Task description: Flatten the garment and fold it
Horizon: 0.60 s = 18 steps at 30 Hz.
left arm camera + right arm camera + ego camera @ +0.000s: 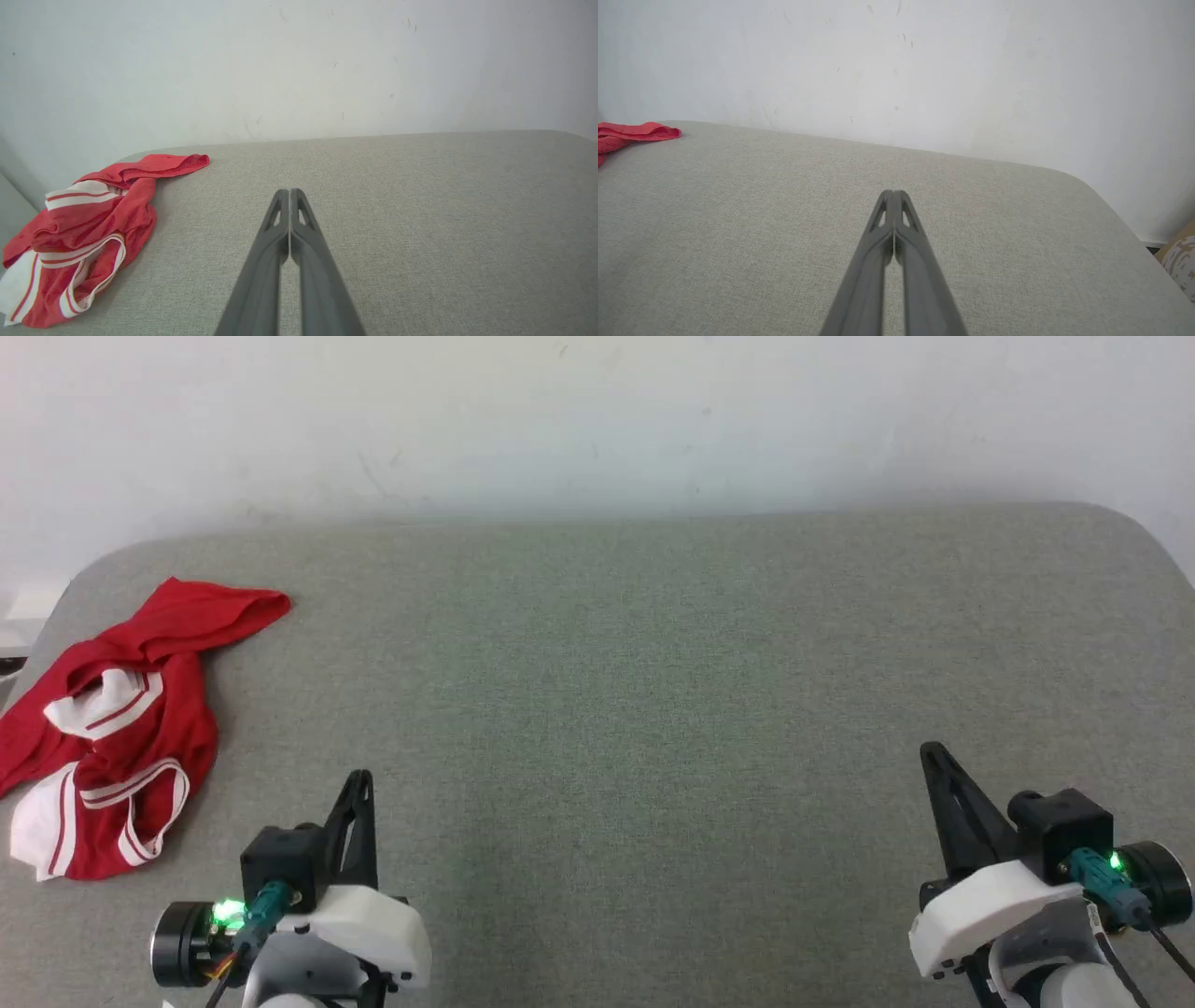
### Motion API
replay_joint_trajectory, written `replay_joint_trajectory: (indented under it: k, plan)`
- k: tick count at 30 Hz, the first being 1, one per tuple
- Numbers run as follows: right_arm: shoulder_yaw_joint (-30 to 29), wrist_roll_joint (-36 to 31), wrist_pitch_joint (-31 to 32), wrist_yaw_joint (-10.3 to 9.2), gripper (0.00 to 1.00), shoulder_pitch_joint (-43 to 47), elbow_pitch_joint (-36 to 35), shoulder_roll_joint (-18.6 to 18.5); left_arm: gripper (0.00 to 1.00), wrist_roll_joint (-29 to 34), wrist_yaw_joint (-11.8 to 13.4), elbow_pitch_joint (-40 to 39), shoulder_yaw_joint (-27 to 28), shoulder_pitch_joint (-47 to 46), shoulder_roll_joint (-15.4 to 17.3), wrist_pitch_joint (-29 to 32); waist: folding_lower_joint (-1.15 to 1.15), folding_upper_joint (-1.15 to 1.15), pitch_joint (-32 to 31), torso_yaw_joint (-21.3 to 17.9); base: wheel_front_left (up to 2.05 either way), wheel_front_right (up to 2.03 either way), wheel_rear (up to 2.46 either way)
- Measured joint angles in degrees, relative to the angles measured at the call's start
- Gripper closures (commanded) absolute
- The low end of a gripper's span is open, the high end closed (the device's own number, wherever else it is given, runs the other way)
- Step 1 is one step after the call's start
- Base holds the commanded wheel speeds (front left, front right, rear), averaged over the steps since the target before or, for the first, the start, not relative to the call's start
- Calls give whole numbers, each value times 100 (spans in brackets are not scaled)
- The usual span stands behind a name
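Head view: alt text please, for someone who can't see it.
A crumpled red garment with white striped trim lies untouched at the left edge of a grey padded table. The left gripper and right gripper sit low in the corners, fingers shut, empty.

Head view looks down on table point(597, 663), wrist views low, facing wall point(597, 420), all sharing the garment point(177, 728)

Table point(597, 663) open centre and right; garment point(112, 728) heaped left

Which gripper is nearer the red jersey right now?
Left. The left gripper sits just right of the crumpled red jersey, not touching; the right gripper is much farther right.
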Motion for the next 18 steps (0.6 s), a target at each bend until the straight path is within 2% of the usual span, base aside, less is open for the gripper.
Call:
replay_joint_trajectory:
  k: [18]
  plan:
    - [0, 0, 0, 0, 100, 0, 0, 0, 100, 0, 0, 0, 0, 0, 0, 0, 0, 0, 0, 0, 0, 0, 0]
